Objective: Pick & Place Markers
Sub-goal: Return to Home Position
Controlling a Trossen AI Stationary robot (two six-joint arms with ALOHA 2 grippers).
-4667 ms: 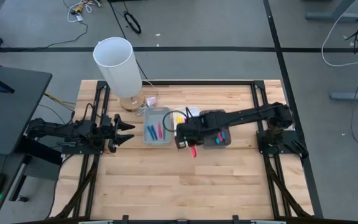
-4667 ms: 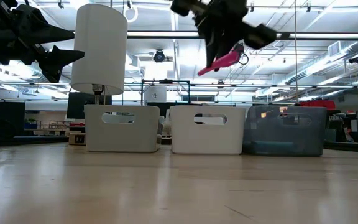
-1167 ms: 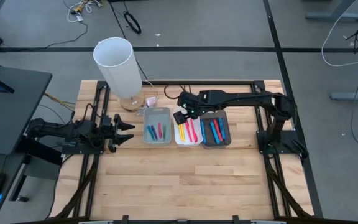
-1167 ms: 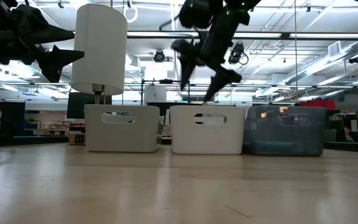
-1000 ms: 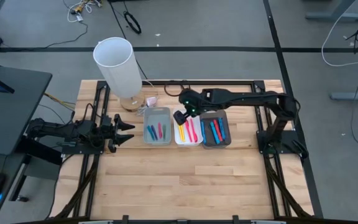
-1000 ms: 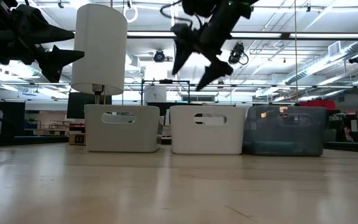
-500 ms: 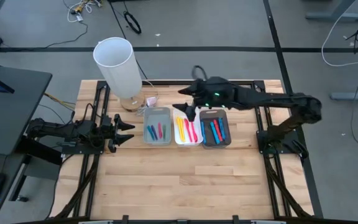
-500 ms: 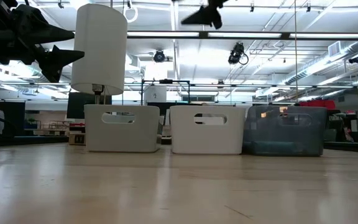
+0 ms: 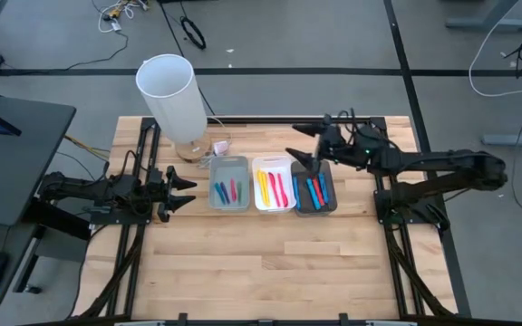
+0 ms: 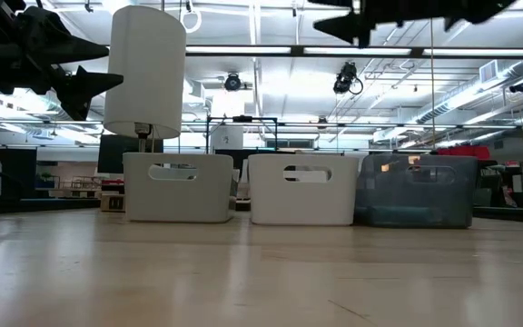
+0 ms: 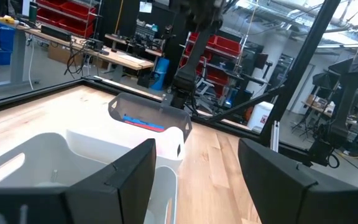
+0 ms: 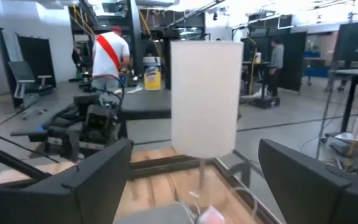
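Right gripper (image 9: 306,145) gapes empty over the dark bin (image 9: 316,211) (markers (image 9: 275,188) all binned). Left gripper (image 9: 187,192) sits spread mid-left, below the white cylinder (image 9: 166,91).

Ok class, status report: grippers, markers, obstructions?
Right gripper open, empty, high over dark bin. Left gripper open, parked table-left. Markers lie in the bins. Nothing blocking.

no text, label, brand or number can be read on anything in these views.

Bright, even overhead light, glaring ceiling strips (image 10: 243,50) in low view, faint soft shadows.
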